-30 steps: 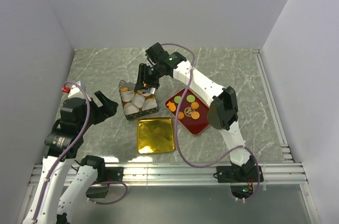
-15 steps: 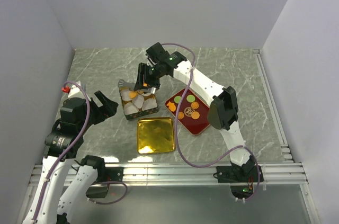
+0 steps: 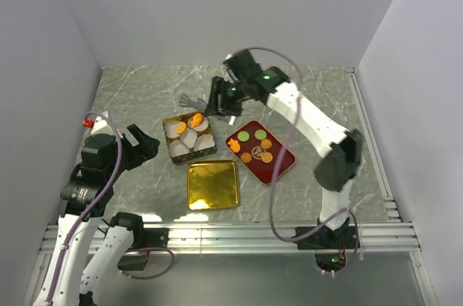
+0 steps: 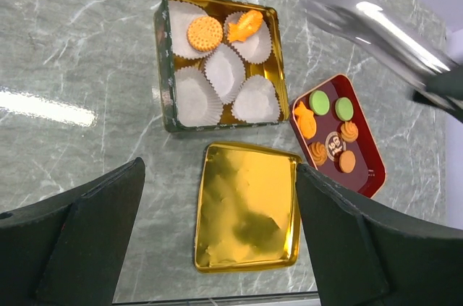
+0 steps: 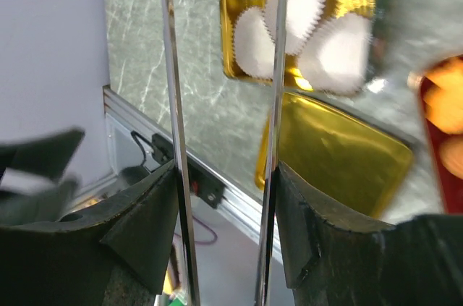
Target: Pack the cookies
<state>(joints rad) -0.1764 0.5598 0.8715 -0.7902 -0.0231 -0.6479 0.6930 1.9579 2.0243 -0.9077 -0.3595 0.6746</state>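
two cookies [image 4: 205,32] sit in white paper cups [image 4: 226,73] along the far row of an open gold tin [image 4: 165,96] on the marble counter [image 4: 87,45]. one is round and orange, and the one just at its 3 o'clock is orange and irregular. three more cups fill the rest of the tin. six other cookies lie on a red tray [image 3: 283,163] near the tin's 3 o'clock in the top view: two green at the far end, the others orange or brown. a gold lid [image 3: 213,184] lies flat at the tin's 6 o'clock, just apart from it and beside the tray's near corner. the right fingers [image 3: 217,102], at the tin's 1 o'clock, are clamped on a pair of metal tongs [image 3: 191,99]. the tongs point toward 9 o'clock over the counter, just beyond the tin's far edge. in the right wrist view the two blades stand parted, with their tips cut off by the frame. the left fingers [image 3: 145,140] hang spread wide at the tin's 9 o'clock, well apart from it and holding nothing.
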